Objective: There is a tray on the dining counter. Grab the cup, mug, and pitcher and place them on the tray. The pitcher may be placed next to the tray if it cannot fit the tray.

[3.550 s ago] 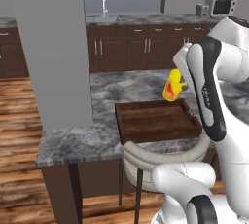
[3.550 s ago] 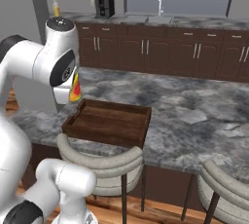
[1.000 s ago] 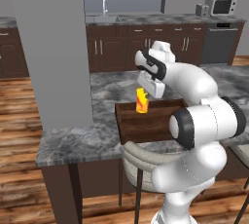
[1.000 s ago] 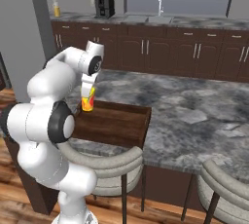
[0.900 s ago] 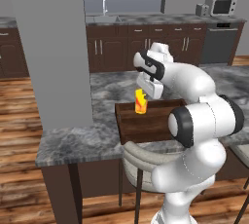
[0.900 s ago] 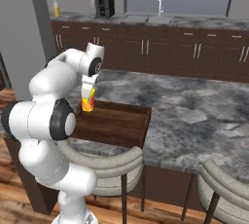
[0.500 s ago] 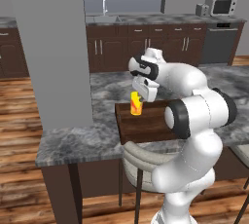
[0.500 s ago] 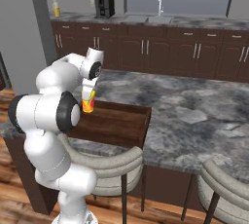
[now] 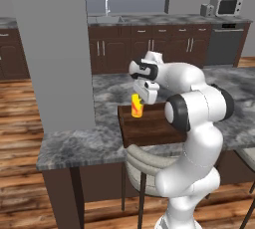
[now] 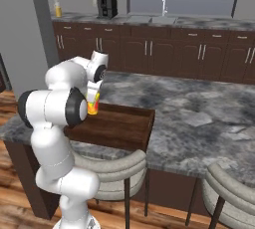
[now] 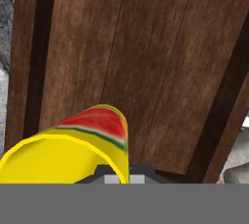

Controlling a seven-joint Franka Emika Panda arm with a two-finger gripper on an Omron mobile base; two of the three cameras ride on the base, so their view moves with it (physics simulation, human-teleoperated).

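Note:
My gripper (image 9: 141, 92) is shut on the cup (image 9: 136, 105), a small yellow tumbler with a watermelon-red mark. The cup hangs low over the far left corner of the tray (image 9: 154, 126); whether it touches the wood I cannot tell. From the right base view the gripper (image 10: 94, 89) holds the cup (image 10: 93, 105) from above, at the tray's (image 10: 122, 126) back left corner. In the hand view the cup (image 11: 73, 147) lies close in front, with the brown tray floor (image 11: 146, 57) behind it. The pitcher (image 10: 58, 7) is out of view. The mug is out of view.
The tray rests on the dining counter (image 9: 74, 141), near its front edge. A grey pillar (image 9: 55, 49) rises at the counter's left end. Round stools (image 10: 107, 166) stand under the front edge. A coffee machine (image 10: 106, 5) and sink tap (image 10: 163, 5) are on the back counter.
My gripper has carried the cup a little left and down, toward the tray's far left corner. It has stayed shut on the cup.

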